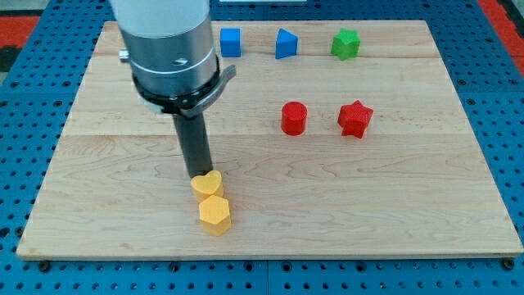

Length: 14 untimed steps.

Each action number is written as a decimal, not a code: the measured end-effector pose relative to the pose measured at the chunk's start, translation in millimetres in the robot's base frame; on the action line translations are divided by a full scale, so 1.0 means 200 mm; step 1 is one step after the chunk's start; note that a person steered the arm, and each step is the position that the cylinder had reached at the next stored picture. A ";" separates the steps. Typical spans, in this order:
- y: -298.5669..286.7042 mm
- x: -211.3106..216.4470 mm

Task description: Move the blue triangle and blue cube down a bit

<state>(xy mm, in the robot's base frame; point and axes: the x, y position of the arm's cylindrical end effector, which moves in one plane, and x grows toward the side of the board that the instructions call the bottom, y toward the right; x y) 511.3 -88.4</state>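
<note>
The blue cube [231, 42] and the blue triangle [285, 43] sit side by side near the top edge of the wooden board [409, 188]. My tip [199, 174] is far below them, toward the view's bottom left of centre, touching the top edge of a yellow heart block [207, 183]. A yellow hexagon block [214, 215] lies just below the heart, touching it.
A green star block [345, 43] sits right of the blue triangle at the top. A red cylinder [294, 118] and a red star [355, 118] lie in the middle right. The arm's grey body [168, 49] hides the top left of the board, beside the blue cube.
</note>
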 end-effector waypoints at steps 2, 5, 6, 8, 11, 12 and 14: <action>0.03 0.03; 0.16 -0.73; 0.59 -0.97; 0.78 -1.35; 0.18 -1.44; 0.17 -1.34; 0.04 -1.18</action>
<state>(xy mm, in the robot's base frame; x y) 274.3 -80.7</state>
